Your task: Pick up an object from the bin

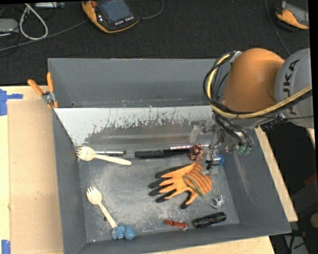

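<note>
The orange, black-tipped glove (184, 182) lies flat right of the frame's centre, cuff toward the right. The hand (207, 159) hangs over that cuff, likely because its ribbed edge offers the easiest fold to catch; whether the hand is spread or pressed together I cannot tell. 1 black pen (155, 153) lies just above the glove and could be caught too, while 1 metal clip (219, 201), 1 black cylinder (209, 220) and 2 white forks (98, 200) lie apart.
</note>
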